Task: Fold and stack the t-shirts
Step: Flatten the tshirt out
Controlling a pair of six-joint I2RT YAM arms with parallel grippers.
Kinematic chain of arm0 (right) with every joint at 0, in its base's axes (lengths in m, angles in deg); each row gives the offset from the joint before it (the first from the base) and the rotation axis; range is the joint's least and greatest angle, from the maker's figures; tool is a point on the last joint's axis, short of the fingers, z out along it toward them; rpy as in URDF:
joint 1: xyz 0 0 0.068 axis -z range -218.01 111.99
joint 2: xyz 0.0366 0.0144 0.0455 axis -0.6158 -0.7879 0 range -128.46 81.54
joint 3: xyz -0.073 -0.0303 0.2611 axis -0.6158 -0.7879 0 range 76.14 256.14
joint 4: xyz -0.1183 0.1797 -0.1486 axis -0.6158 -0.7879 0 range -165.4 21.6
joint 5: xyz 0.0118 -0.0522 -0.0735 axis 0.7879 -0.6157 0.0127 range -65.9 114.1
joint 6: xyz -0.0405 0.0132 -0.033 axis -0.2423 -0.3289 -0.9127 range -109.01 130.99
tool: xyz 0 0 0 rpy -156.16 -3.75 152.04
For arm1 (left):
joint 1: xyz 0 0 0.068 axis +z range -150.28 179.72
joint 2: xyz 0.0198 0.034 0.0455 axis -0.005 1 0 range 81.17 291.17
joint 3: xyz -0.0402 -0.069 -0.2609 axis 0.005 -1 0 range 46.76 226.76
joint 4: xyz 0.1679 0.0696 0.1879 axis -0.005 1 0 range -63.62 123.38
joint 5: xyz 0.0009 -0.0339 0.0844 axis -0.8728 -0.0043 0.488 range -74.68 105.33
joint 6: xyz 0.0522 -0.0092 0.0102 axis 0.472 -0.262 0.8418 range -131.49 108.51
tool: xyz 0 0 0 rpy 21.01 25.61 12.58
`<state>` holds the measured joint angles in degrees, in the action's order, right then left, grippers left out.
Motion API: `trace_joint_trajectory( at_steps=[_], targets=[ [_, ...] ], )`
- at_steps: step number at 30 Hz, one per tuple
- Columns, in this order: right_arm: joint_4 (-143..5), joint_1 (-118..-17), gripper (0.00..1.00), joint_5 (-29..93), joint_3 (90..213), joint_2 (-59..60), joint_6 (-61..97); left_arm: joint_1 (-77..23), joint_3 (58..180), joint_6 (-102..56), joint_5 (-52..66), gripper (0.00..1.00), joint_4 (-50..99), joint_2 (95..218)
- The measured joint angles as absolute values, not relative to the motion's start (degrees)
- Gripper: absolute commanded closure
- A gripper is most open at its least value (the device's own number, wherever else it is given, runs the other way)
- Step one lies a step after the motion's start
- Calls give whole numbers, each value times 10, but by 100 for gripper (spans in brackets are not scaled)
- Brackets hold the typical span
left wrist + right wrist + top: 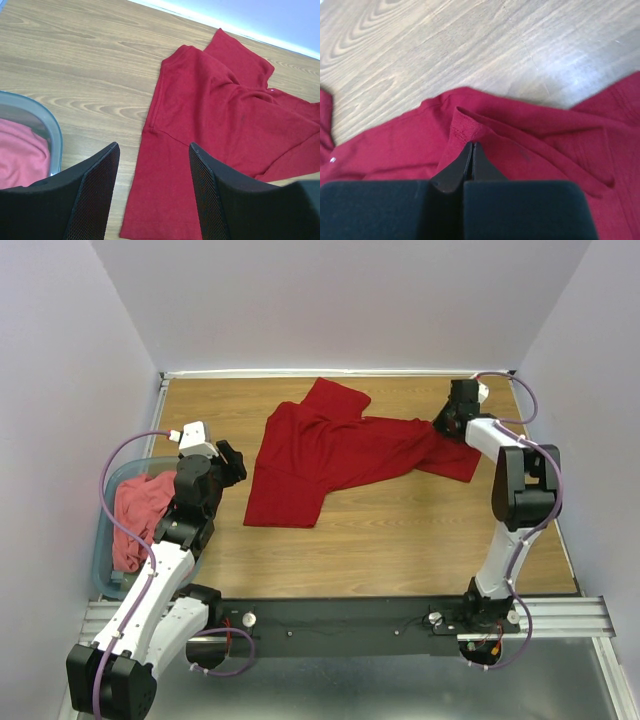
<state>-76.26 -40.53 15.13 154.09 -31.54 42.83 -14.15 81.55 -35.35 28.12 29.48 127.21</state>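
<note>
A deep crimson t-shirt [330, 455] lies crumpled across the middle and far part of the table; it also shows in the left wrist view [220, 125] and the right wrist view [530, 150]. My right gripper [445, 423] is shut, its jaws pinching a hemmed fold of the crimson shirt's right edge [470, 131]. My left gripper [232, 462] is open and empty, hovering left of the shirt's near left corner; in its own view it shows as [154, 170]. A coral-pink t-shirt [138, 515] lies bunched in the tub.
A translucent blue-grey tub [108, 540] stands at the table's left edge, its rim in the left wrist view [50, 125]. Purple-white walls enclose the table on three sides. The black rail [350, 625] runs along the near edge.
</note>
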Motion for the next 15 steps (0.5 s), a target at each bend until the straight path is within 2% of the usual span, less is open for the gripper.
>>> trace_joint_trajectory(
  at_steps=[6,15],
  targets=[
    [-771,-405,99,151,1491,-235,428,-142,815,-353,281,34,295,1272],
    [-804,-405,99,163,1337,-58,441,-142,815,-353,281,34,295,1268]
  ],
)
